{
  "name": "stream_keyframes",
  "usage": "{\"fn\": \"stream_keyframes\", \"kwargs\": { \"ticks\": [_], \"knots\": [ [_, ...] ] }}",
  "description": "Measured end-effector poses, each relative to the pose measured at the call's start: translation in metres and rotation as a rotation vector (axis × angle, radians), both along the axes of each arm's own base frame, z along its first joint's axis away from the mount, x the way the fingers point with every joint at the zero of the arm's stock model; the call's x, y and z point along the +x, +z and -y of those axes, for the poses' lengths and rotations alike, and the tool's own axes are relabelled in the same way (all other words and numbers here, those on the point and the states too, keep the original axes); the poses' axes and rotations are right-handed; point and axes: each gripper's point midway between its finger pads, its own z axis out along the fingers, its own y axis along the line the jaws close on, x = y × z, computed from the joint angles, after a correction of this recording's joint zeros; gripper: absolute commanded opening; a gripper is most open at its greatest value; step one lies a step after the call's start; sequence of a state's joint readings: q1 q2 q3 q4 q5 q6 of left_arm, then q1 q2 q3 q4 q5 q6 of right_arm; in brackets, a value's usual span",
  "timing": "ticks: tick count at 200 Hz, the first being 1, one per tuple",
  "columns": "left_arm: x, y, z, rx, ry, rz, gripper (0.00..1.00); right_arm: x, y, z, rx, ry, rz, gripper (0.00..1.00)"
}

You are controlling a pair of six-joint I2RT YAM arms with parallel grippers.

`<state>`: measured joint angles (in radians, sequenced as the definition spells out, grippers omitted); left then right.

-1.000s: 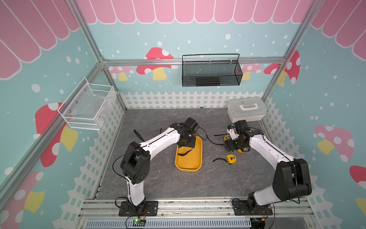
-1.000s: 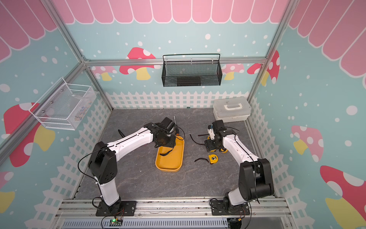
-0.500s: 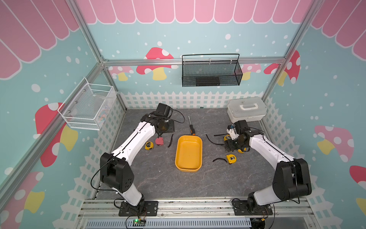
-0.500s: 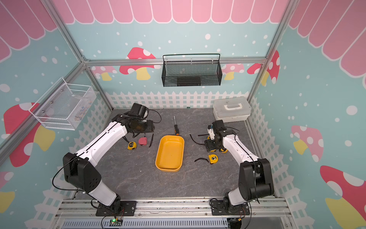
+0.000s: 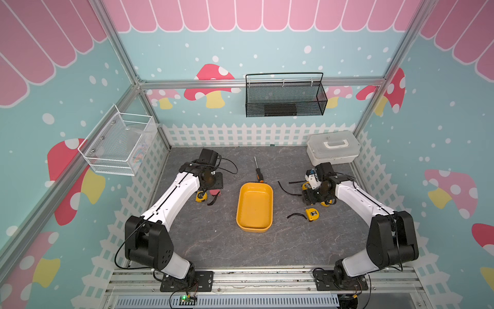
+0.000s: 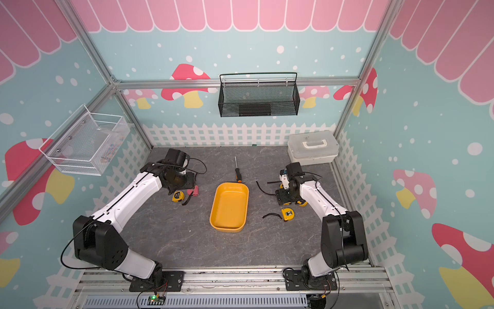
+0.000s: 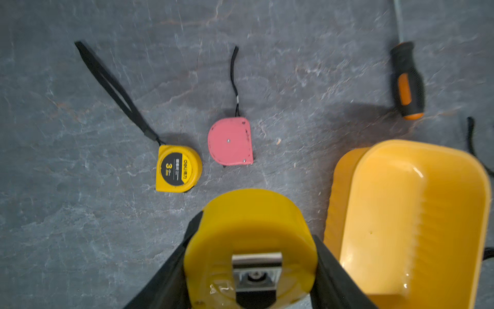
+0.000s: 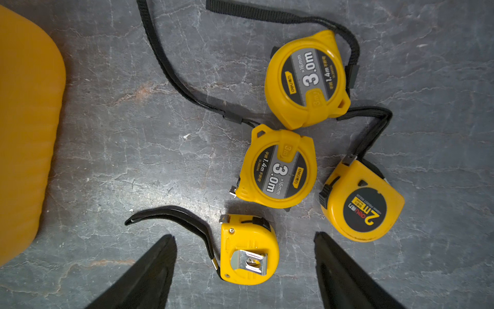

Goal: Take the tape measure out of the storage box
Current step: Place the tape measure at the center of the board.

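Left wrist view alone shows left claw [image 7: 254,235] clamped on a yellow tape measure [image 7: 248,214], beside storage box [image 7: 344,192] rim. The right claw [image 8: 243,235] gapes, empty. Open tabletop [image 5: 213,246] nearside.

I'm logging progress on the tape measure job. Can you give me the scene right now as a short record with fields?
storage box: yellow tray, nothing in it
tape measure: yellow, metal clip showing, out of the box
left claw: shut on the tape measure, beside the box
right claw: open, empty, over four yellow tape measures on the table
loose near left claw: pink tape measure, small yellow tape measure
behind box: screwdriver
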<state>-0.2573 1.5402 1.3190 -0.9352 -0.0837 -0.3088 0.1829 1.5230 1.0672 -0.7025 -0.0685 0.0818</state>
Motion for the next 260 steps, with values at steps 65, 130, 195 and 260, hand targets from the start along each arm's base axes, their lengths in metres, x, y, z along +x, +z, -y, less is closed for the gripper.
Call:
{"fn": "stream_keyframes", "kwargs": {
  "ticks": [65,130,195,260],
  "knots": [
    [-0.023,-0.068,-0.009,0.072,-0.001,-0.191,0.62,0.0,-0.002,-0.001,0.004,0.001,-0.005,0.82],
    [-0.016,-0.116,-0.007,0.097,-0.013,-0.28,0.62,0.001,-0.001,-0.001,0.004,0.001,-0.001,0.82],
    [-0.023,-0.139,-0.01,0.073,-0.003,-0.314,0.62,0.0,-0.004,-0.001,0.003,0.001,-0.005,0.82],
    [-0.018,-0.14,-0.01,0.038,0.007,-0.3,0.71,0.0,-0.004,-0.001,0.003,0.001,-0.006,0.82]
  ]
}}
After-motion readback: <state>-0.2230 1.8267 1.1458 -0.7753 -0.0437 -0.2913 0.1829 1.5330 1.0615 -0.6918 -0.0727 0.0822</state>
